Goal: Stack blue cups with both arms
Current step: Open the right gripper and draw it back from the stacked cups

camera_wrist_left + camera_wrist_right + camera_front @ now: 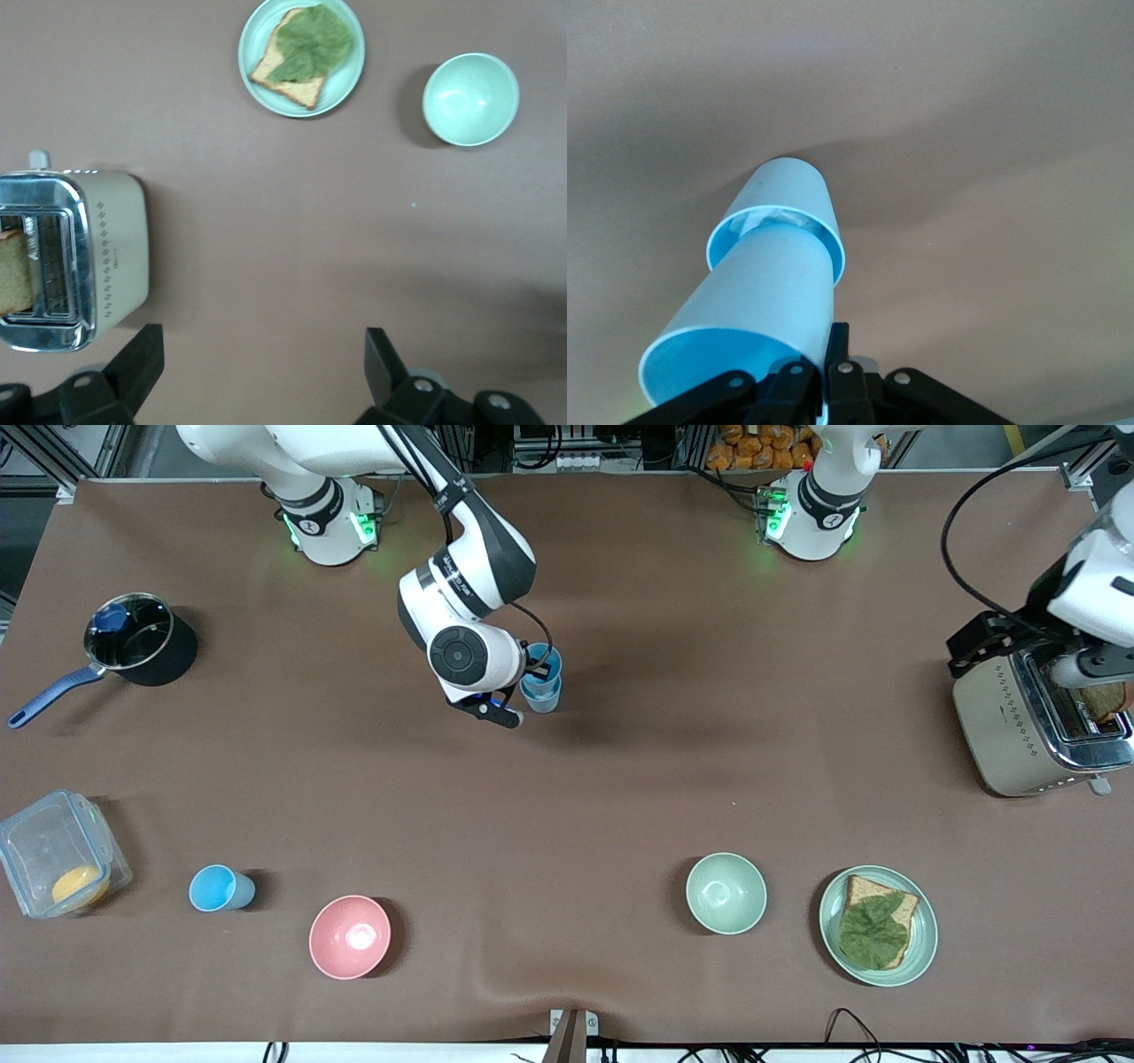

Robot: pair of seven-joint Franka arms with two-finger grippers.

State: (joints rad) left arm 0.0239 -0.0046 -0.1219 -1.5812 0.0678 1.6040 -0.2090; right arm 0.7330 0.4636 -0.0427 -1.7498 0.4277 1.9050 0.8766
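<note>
The right gripper [530, 682] pinches a cup's [744, 332] rim, seating it in another [784, 208] mid-table; a third cup [220, 888] waits near the front edge, while the left gripper [257, 372] hangs open above the toaster [71, 257].

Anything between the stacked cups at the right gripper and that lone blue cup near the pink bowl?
Nothing visible. Bare table lies between the stack at the right gripper and the lone cup; the pink bowl sits beside the cup, off the line.
</note>
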